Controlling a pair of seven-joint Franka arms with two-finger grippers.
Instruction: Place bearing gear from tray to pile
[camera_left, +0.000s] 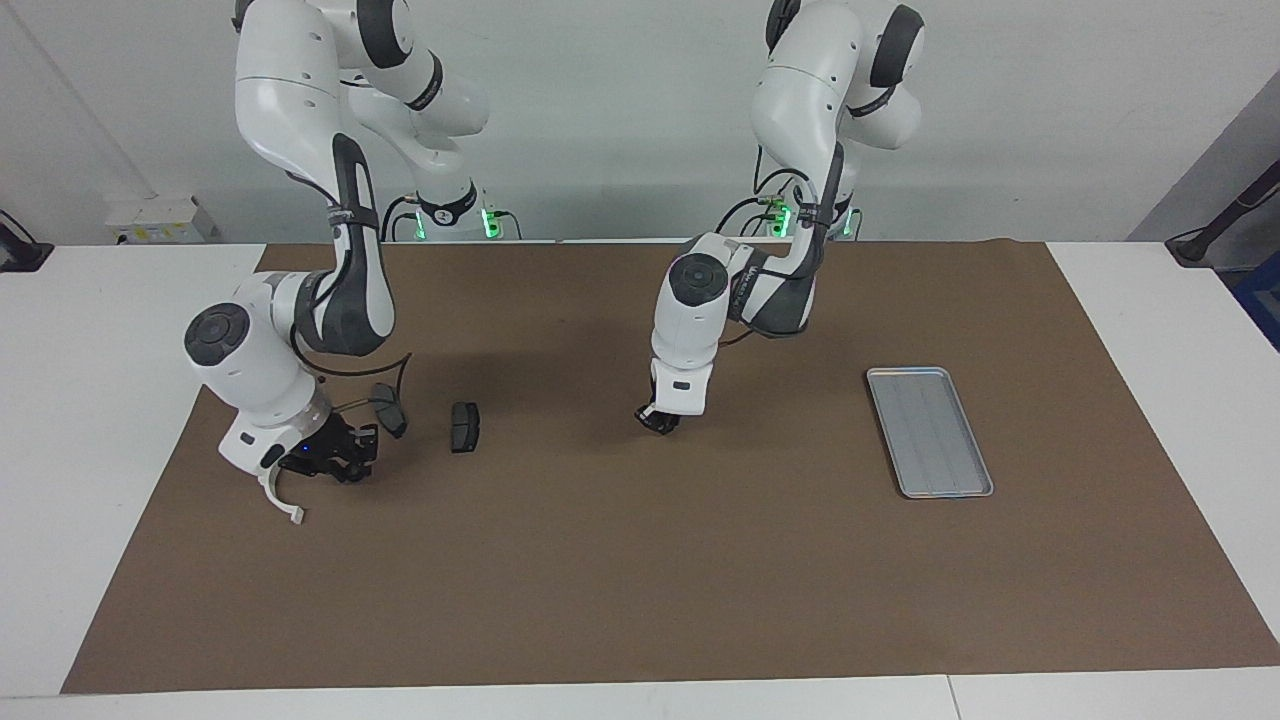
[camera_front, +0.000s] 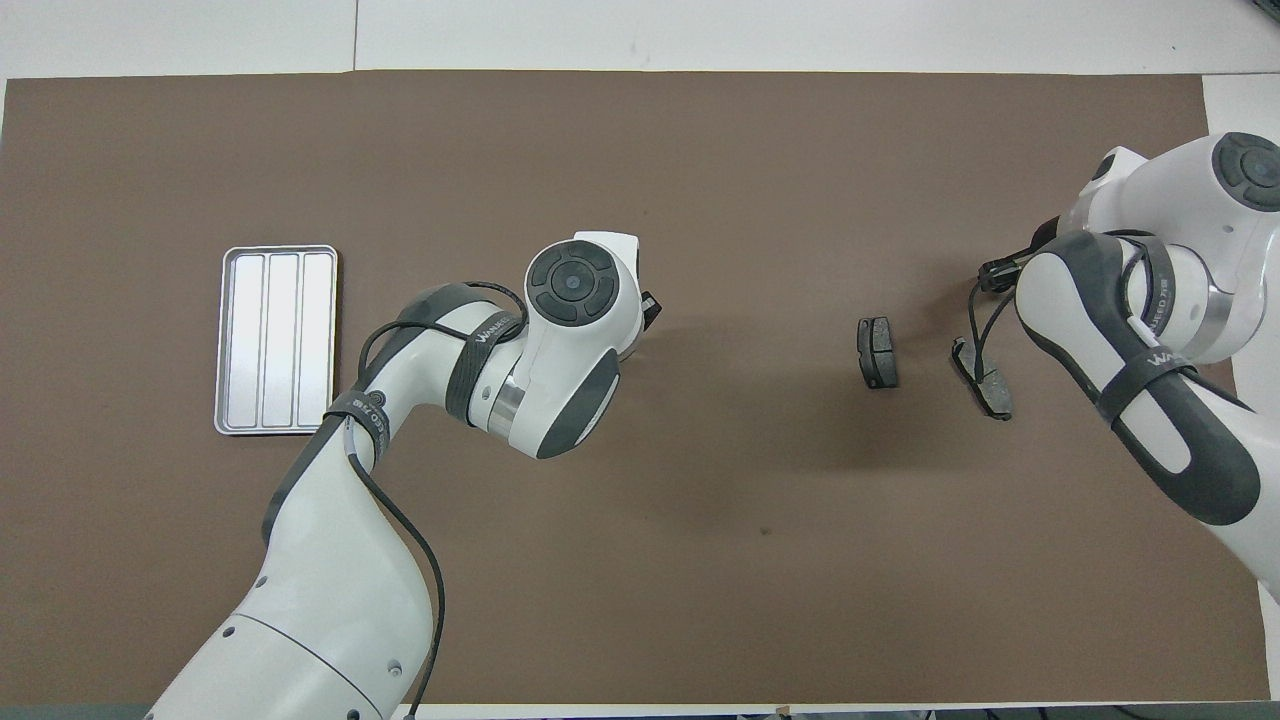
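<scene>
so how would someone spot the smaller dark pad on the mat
Start at the brown mat and go to the right arm's end, away from the metal tray. Two dark pads lie there side by side. The one you want is the short blocky one toward the middle of the mat; its neighbour is longer, slanted, and close beside the right pincer.
</scene>
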